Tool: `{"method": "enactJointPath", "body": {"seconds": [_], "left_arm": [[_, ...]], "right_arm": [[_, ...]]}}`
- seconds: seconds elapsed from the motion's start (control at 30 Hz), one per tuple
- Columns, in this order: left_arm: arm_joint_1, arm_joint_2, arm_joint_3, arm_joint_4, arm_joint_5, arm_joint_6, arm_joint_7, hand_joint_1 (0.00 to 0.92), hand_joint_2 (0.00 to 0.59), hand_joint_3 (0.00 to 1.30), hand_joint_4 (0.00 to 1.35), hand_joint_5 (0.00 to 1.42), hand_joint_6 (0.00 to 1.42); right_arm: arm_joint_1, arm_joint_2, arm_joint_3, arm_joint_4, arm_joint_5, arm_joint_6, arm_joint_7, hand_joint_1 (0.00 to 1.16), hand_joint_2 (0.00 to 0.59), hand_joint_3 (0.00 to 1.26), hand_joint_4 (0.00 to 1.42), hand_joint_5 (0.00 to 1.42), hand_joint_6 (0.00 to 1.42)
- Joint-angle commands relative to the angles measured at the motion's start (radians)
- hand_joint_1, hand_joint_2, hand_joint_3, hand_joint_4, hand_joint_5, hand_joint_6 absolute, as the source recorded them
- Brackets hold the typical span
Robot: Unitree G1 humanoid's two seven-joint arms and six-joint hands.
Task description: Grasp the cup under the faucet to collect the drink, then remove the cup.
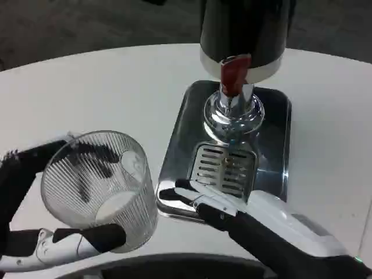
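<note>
A clear ribbed cup is held by my left hand at the lower left, tilted with its mouth toward the camera. Black fingers wrap behind it and a thumb lies against its near side. The cup stands left of the drink dispenser, not under the chrome faucet with its red lever. My right hand hovers with fingers spread over the front edge of the steel drip tray, just below the slotted grate.
The dispenser stands on the steel tray at the middle right of the round white table. Open tabletop lies to the left and behind. The table's far edge curves across the top, with dark floor beyond.
</note>
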Motion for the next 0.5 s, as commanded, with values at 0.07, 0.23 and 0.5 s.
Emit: {"method": "enactJointPath", "body": {"seconds": [0.07, 0.23, 0.5], "left_arm": [[-0.012, 0.016, 0.016, 0.002, -0.024, 0.004, 0.017, 0.676, 0.309, 0.85, 0.88, 0.88, 0.5], [-0.002, 0.026, 0.031, 0.008, -0.038, -0.007, 0.011, 0.676, 0.309, 0.85, 0.88, 0.88, 0.5], [-0.012, 0.03, 0.029, 0.029, -0.043, -0.017, 0.014, 0.676, 0.309, 0.85, 0.88, 0.88, 0.5]], "right_arm": [[0.0, -0.002, 0.022, -0.003, -0.002, 0.006, -0.024, 0.67, 0.452, 0.1, 0.0, 0.0, 0.0], [0.001, 0.006, 0.061, 0.006, -0.021, 0.004, -0.047, 0.67, 0.452, 0.1, 0.0, 0.0, 0.0], [-0.019, 0.005, 0.078, 0.006, -0.037, 0.021, -0.055, 0.67, 0.452, 0.1, 0.0, 0.0, 0.0]]}}
